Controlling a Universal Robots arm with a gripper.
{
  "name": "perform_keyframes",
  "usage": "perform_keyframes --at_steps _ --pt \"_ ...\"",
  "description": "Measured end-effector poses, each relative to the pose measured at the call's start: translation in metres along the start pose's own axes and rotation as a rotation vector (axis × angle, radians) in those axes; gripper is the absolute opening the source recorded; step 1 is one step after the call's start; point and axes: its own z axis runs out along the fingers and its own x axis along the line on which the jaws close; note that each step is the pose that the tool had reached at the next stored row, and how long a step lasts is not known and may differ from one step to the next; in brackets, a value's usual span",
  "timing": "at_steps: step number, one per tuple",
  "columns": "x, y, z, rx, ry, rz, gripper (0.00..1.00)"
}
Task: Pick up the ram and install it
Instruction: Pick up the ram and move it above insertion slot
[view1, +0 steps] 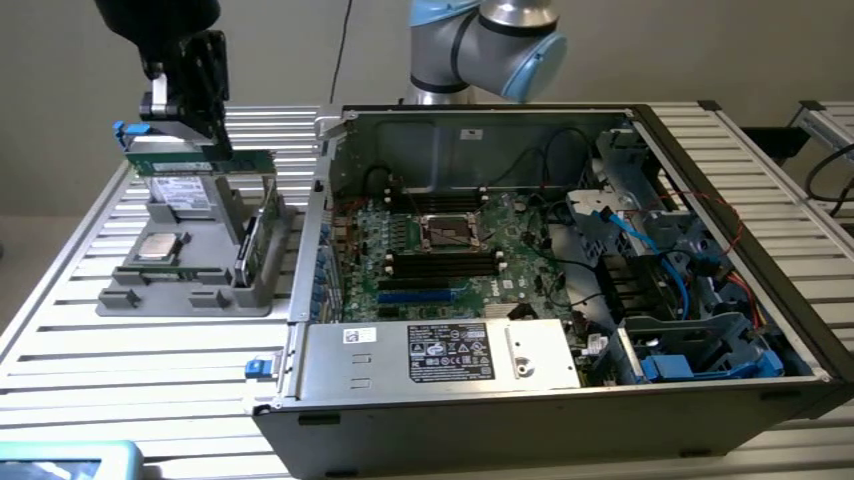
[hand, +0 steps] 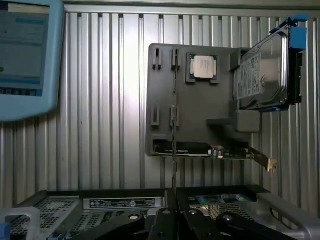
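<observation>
My gripper (view1: 198, 148) hangs above the grey parts holder (view1: 160, 298) at the exterior view's left, shut on the ram (view1: 200, 162). The ram is a slim green stick held level just above the holder. In the wrist view the ram (hand: 173, 125) appears edge-on as a thin dark line running out from between my closed fingers (hand: 161, 220). The open computer case (view1: 561, 390) lies to the exterior view's right. Its motherboard carries long black memory slots (view1: 441, 264) beside the processor socket (view1: 451, 232).
The holder (hand: 165, 100) also carries a square silvery processor chip (hand: 204, 66), a hard drive (hand: 264, 70) with blue rails and an expansion card (hand: 200, 150). A pale blue screen (hand: 25, 55) stands nearby. Cables and drive cages (view1: 681, 300) crowd the case's right side.
</observation>
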Motion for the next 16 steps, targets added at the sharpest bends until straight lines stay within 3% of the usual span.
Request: perform_keyframes --at_steps 16 --pt "-0.002 -0.0727 -0.0026 -0.0003 -0.0004 -0.003 0.12"
